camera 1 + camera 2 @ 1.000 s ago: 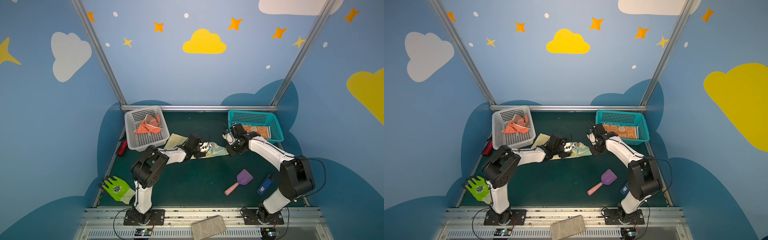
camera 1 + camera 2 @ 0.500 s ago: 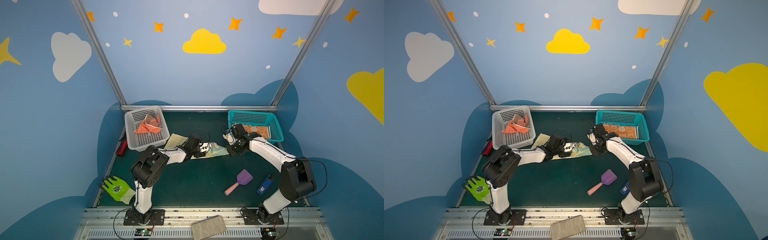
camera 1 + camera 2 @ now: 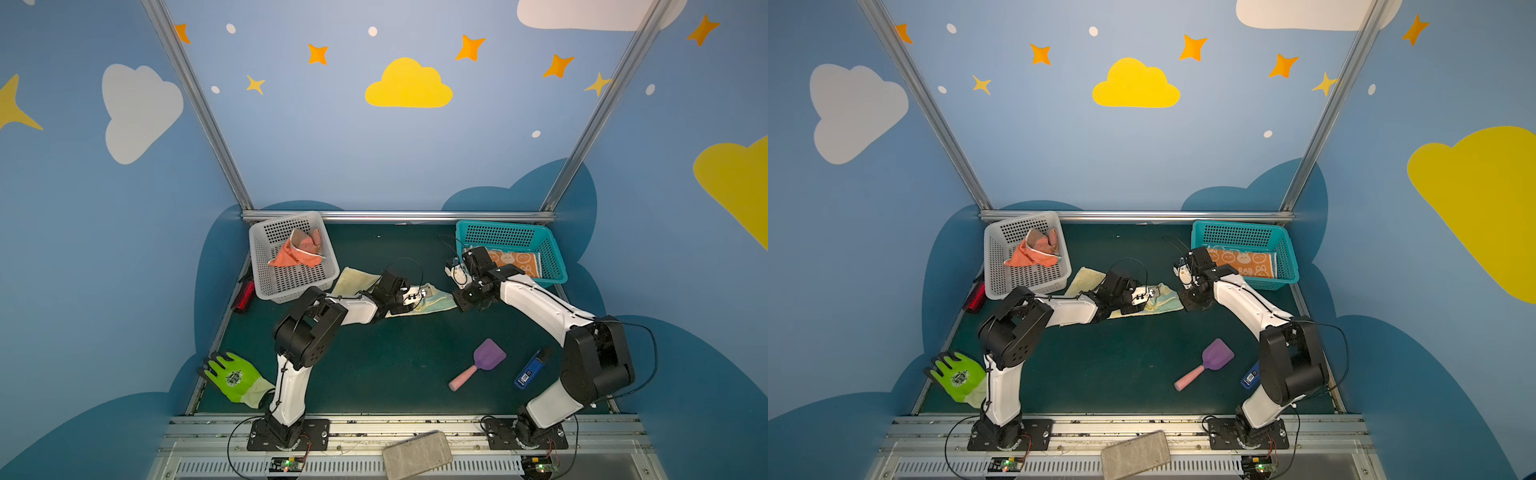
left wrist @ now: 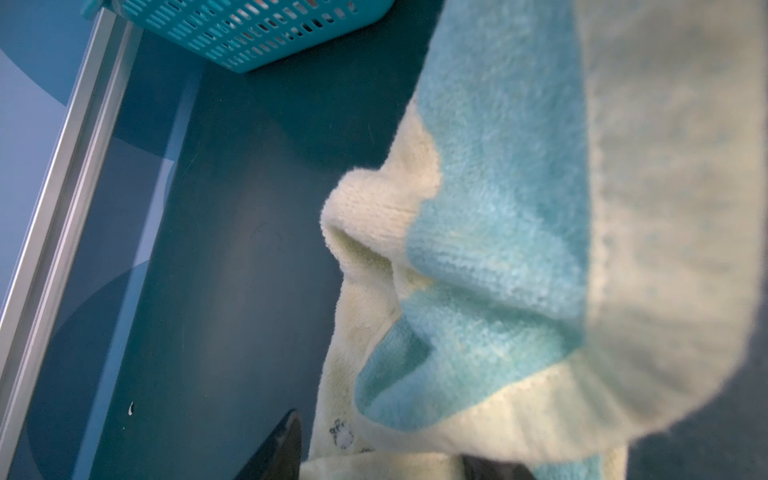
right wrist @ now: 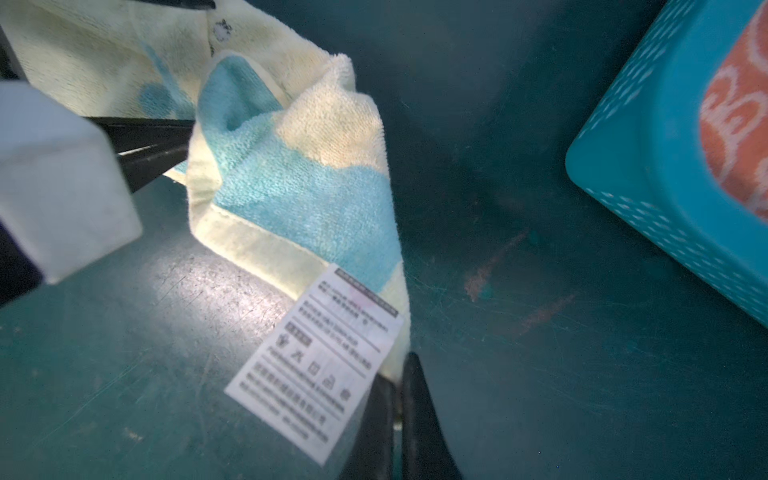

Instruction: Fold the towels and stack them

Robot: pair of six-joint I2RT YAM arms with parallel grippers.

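Observation:
A pale yellow-blue striped towel (image 3: 434,302) (image 3: 1163,302) lies crumpled mid-table. My right gripper (image 5: 397,374) (image 3: 459,306) is shut on its corner, beside the white care label (image 5: 320,365). My left gripper (image 4: 386,461) (image 3: 427,293) stands at the towel's middle, its fingers (image 4: 278,449) apart with a bunched fold (image 4: 478,249) between them. An orange rabbit towel (image 3: 515,262) (image 3: 1246,262) lies flat in the teal basket (image 3: 498,237). A salmon towel (image 3: 297,254) (image 3: 1034,254) sits crumpled in the grey basket (image 3: 291,279).
A lime-green glove (image 3: 232,378) lies at the front left. A purple scoop with a pink handle (image 3: 482,363) and a blue device (image 3: 528,370) lie at the front right. A red tool (image 3: 245,296) rests beside the grey basket. A grey block (image 3: 415,455) sits on the front rail.
My left gripper's fingers have drawn closer together around the towel fold. Both arms have hardly moved.

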